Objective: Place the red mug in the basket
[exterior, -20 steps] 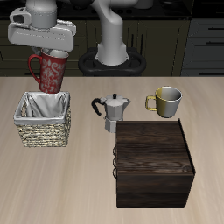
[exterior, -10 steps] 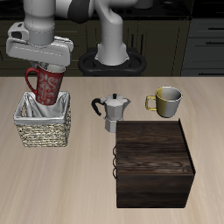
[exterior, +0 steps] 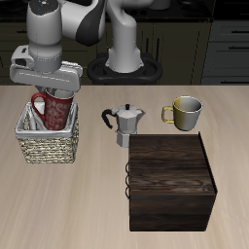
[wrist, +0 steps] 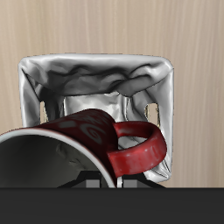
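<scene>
Wicker-walled square basket [exterior: 47,148], cloth-lined, receives the glossy red mug [exterior: 54,111], rim clenched by the pincer [exterior: 58,93].

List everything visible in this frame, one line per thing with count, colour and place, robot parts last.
red mug: 1, dark red with pale pattern, held low inside the basket's opening, handle toward the table's edge.
basket: 1, tan wicker with silvery-white lining, near the table's side edge.
moka pot: 1, silver-grey with black handle, mid-table.
yellowish mug: 1, olive-yellow, white inside, beside the moka pot.
wooden box: 1, dark brown, nearest the table's front edge.
table: 1, light wood.
gripper: 1, grey-white, above the basket, shut on the red mug's rim.
</scene>
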Controlling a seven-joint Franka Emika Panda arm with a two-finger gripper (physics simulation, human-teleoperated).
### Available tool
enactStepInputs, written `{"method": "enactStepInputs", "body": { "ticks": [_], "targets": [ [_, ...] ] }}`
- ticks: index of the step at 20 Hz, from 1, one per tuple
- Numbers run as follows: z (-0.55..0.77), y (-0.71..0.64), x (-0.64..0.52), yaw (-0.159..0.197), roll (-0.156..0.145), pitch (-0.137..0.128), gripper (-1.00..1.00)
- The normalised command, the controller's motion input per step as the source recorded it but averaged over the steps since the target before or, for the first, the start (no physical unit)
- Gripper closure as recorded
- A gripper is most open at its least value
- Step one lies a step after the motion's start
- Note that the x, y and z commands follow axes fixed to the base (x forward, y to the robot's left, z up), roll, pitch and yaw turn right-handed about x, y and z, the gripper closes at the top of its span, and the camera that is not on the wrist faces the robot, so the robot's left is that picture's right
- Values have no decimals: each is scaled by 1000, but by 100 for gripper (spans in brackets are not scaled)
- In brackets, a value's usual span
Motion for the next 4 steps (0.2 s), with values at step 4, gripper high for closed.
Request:
{"method": "enactStepInputs", "body": {
  "ticks": [4],
  "targets": [
    [-152,72,74,-4,31,31,-100]
  ]
}}
